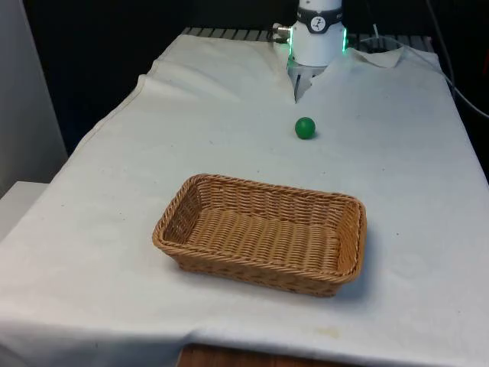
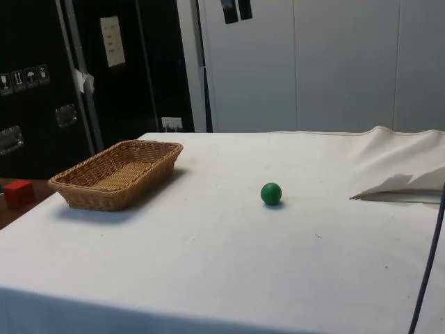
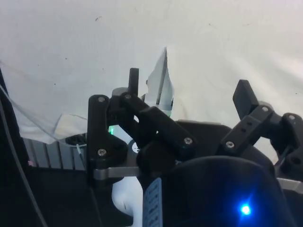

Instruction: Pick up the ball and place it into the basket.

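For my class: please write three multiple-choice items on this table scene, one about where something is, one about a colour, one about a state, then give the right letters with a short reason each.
1. Where is the ball?
A. inside the basket
B. on the cloth between the basket and the robot's base
C. held in the gripper

2. What colour is the ball?
A. red
B. yellow
C. green

3. How do the fingers of the gripper stand?
A. apart, with nothing between them
B. shut on the ball
C. shut on the basket's rim

Answers:
1 B: in the front view the ball lies on the white cloth, beyond the basket.
2 C: the front and side views both show it green.
3 A: the wrist view shows bare cloth in the gap between the fingers.
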